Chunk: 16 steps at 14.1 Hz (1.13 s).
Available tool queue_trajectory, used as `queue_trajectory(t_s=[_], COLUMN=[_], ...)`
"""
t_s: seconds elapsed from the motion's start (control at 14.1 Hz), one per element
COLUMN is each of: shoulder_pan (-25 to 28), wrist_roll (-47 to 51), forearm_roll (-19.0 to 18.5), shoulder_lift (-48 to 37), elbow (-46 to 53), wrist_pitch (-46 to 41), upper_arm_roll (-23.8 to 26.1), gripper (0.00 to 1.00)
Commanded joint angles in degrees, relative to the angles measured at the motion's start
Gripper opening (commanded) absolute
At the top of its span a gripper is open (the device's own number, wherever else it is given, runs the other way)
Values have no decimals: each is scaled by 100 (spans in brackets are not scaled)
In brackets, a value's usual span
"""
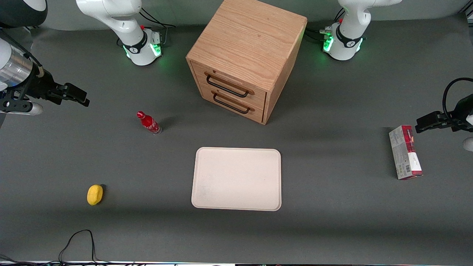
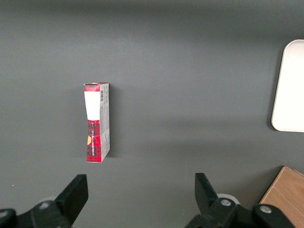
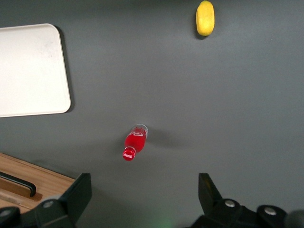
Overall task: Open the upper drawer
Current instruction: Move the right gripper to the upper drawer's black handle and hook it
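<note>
The oak cabinet (image 1: 251,40) stands at the back middle of the table with both drawers shut. The upper drawer (image 1: 232,85) has a long black wire handle (image 1: 226,88); the lower drawer (image 1: 236,104) sits under it with its own black handle. My right gripper (image 1: 75,96) hangs open and empty well above the table, toward the working arm's end, far from the cabinet. In the right wrist view the gripper (image 3: 145,187) is open over bare mat, with a corner of the cabinet (image 3: 28,183) and a bit of black handle (image 3: 19,185) beside it.
A red soda bottle (image 1: 148,123) (image 3: 135,142) stands between my gripper and the cabinet. A white tray (image 1: 237,178) (image 3: 28,71) lies nearer the camera than the cabinet. A yellow lemon (image 1: 95,194) (image 3: 205,18) lies near the front. A red-and-white box (image 1: 405,152) lies toward the parked arm's end.
</note>
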Motion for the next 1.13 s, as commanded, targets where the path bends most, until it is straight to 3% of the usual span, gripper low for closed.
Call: queue_trajectory(t_s=[0.0,0.42,0.57,1.06], shoulder_pan=[-8,62,106,194], wrist_roll=[71,-121,-26,-577], forearm_roll=[-94,45,239,169], shoulder_lift=[-2,567,744,1220], elbow=[7,585,850,1369], wrist_pitch=[146,173,164,76], upper_arm_roll=[-8,158,570,2107], gripper=[100,100,100,100])
